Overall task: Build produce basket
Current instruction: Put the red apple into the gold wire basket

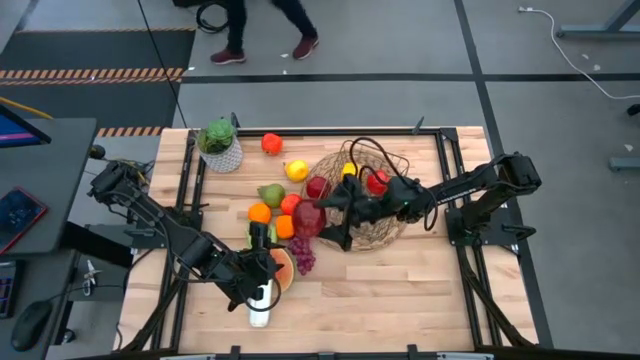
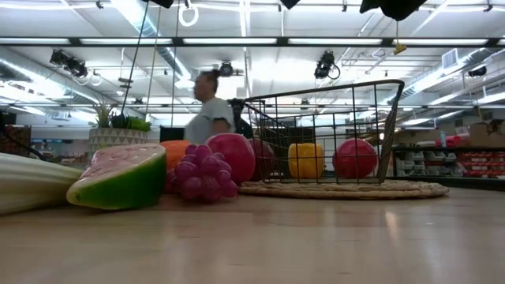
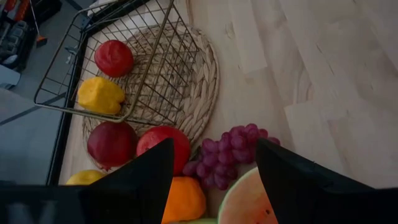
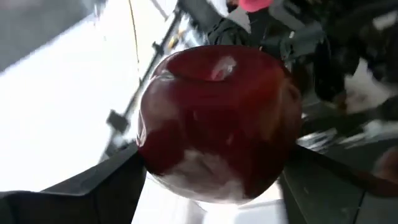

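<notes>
Now: right gripper (image 1: pixel 318 222) clamped on red apple (image 4: pixel 217 121) just left of basket (image 1: pixel 392 228) — left gripper (image 1: pixel 262 282) spread apart, unladen, over watermelon slice (image 1: pixel 283 270), leek (image 1: pixel 261 300) near edge.

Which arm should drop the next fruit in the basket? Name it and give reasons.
Right. Its pincer is closed around a dark red apple and sits at the basket. The left pincer hangs open and empty over the watermelon slice and grapes, farther from the basket.
</notes>
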Controlling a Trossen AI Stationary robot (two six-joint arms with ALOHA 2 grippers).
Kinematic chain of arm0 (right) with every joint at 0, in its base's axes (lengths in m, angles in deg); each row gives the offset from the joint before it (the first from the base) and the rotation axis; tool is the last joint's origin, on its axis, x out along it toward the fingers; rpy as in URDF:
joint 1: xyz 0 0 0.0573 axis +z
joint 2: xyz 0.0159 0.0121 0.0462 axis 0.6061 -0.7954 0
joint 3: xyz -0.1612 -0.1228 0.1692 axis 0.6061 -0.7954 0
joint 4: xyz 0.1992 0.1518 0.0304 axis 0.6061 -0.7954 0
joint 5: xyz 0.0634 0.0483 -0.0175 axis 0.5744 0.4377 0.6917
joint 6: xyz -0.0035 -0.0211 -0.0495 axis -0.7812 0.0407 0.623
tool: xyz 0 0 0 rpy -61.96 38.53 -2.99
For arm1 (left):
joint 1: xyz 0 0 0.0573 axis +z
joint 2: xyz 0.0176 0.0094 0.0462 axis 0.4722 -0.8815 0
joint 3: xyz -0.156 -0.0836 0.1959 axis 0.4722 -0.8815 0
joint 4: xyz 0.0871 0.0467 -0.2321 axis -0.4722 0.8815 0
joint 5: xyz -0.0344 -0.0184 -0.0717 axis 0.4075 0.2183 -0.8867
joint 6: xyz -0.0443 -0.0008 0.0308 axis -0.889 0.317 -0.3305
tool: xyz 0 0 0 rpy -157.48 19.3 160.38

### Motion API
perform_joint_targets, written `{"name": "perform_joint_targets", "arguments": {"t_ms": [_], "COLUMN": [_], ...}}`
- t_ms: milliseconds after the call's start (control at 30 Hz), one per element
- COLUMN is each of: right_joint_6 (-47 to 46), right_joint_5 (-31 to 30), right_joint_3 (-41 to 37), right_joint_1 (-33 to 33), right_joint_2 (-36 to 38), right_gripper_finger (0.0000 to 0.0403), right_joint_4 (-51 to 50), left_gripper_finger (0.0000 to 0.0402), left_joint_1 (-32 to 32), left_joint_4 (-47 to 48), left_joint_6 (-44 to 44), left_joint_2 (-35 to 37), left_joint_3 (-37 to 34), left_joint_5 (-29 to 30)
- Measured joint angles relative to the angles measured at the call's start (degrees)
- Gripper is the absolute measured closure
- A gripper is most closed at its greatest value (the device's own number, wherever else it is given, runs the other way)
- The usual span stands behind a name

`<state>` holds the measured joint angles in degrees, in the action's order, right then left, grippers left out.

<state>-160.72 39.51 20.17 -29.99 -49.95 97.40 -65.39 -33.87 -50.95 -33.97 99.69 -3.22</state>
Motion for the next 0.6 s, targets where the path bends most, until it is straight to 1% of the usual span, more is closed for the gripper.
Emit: {"name": "perform_joint_targets", "arguments": {"t_ms": [200, 367, 467, 600], "right_joint_6": [-20.45, -34.17, -37.48, -37.85], "right_joint_5": [-1.88, -2.01, -2.03, -2.03], "right_joint_3": [-0.02, -0.02, -0.02, -0.02], "right_joint_1": [0.02, 0.02, -0.34, -0.99], "right_joint_2": [0.0, 0.0, 0.0, 0.0], "right_gripper_finger": [0.0046, 0.0046, 0.0046, 0.0046], "right_joint_4": [0.03, 0.03, 0.01, 0.01], "left_gripper_finger": [0.017, 0.017, 0.017, 0.017], "left_joint_1": [0.0, 0.02, 0.02, 0.01], "left_joint_4": [0.12, 0.78, 1.25, 1.35], "left_joint_6": [0.01, 0.11, 0.15, 0.24], "left_joint_2": [-0.02, -0.02, -0.09, -0.09], "left_joint_3": [0.0, 0.0, 0.0, 0.0], "left_joint_5": [0.0, -0.02, 0.0, 0.0]}}
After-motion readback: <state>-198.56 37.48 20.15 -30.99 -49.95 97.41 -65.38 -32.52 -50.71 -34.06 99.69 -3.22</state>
